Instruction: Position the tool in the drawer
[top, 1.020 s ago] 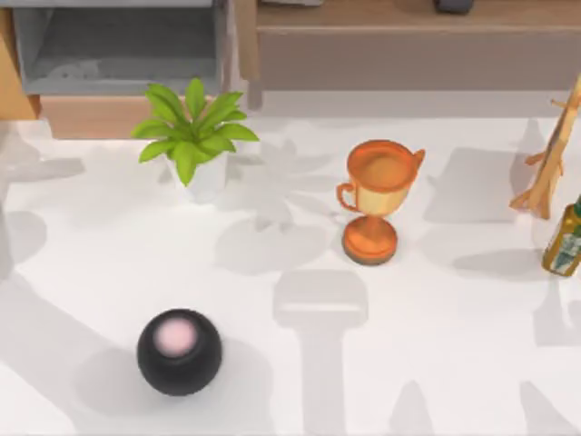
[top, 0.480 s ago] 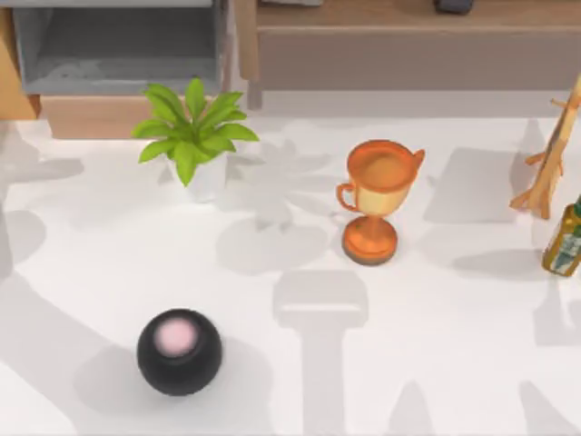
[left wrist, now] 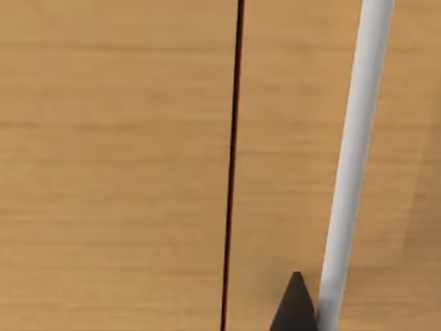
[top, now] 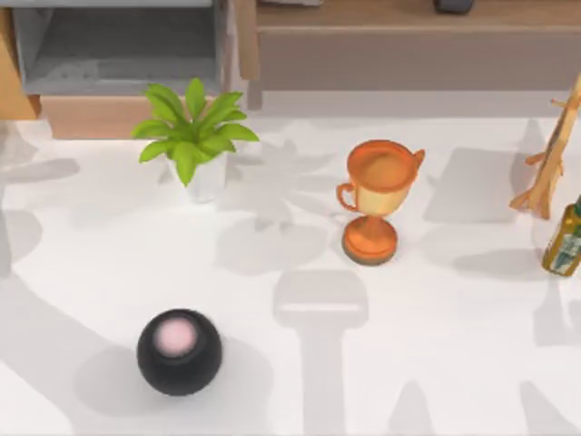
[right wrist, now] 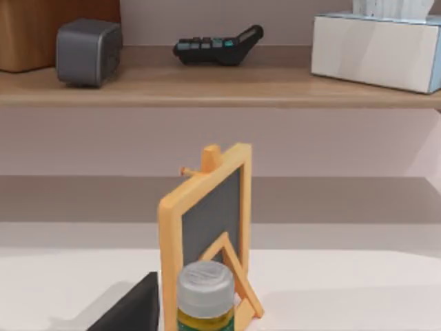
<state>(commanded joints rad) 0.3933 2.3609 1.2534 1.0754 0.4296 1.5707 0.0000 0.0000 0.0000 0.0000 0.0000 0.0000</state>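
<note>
Drawer (top: 118, 45) open at far left, nothing visibly in it; I can't tell either gripper's state, placing remains.

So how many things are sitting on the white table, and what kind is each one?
Plant: 1
Orange trophy cup: 1
Black ball with a pink spot: 1
Bottle: 1
Little wooden easel chalkboard: 1
Total: 5
</note>
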